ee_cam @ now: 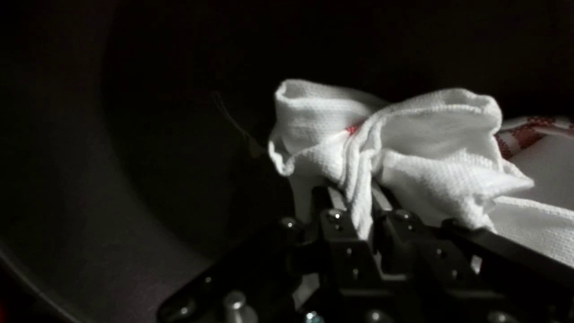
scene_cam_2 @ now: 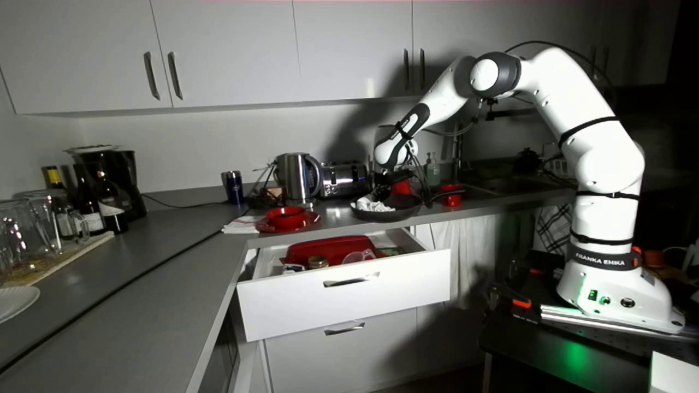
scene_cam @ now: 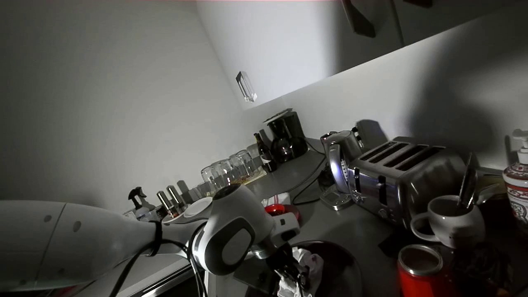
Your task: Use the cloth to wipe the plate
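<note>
Cloth [scene_cam_2: 372, 205] inside the dark plate [scene_cam_2: 389, 216], near the centre of an exterior view. "FRANKA EMIKA" legible on the arm base [scene_cam_2: 617, 300], lower right there; bottle labels [scene_cam_2: 94, 220], left, too small to read. In the wrist frame, sits pinched between narrow-set fingers [ee_cam: 347, 253], fans out above them and toward the right edge.

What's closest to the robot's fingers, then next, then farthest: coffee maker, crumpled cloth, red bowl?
In an exterior view:
1. Crumpled cloth: pinched in the fingers.
2. Red bowl: left of them in the picture.
3. Coffee maker: much farther left.
</note>
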Available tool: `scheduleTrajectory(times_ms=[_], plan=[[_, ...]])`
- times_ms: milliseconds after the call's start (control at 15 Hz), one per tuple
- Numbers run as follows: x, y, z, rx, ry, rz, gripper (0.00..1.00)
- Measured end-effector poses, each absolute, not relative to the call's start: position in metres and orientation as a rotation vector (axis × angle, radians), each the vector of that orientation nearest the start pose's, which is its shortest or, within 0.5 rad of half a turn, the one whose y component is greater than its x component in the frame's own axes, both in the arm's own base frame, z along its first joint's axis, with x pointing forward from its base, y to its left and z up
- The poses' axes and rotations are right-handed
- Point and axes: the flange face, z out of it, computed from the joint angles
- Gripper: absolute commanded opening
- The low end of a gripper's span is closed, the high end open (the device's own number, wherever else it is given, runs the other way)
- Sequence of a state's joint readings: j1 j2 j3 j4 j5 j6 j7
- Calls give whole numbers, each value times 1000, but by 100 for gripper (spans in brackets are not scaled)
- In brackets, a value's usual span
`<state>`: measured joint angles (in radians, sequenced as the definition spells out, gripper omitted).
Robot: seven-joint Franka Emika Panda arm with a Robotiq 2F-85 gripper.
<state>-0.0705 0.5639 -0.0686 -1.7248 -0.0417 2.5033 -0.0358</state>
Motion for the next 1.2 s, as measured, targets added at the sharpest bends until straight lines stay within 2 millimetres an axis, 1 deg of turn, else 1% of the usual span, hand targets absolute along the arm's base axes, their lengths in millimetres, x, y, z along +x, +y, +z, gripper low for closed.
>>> scheduleTrajectory(times_ms=[200, 400, 533, 933, 1067, 1200], plan=[[681, -93, 280, -3205, 95, -353, 8], [678, -104, 280, -3207, 122, -357, 7], [676, -119, 281, -3209, 158, -359, 8], [664, -176, 283, -3207, 312, -367, 7], [661, -189, 284, -3203, 349, -370, 7], [660, -193, 284, -3202, 359, -371, 7]])
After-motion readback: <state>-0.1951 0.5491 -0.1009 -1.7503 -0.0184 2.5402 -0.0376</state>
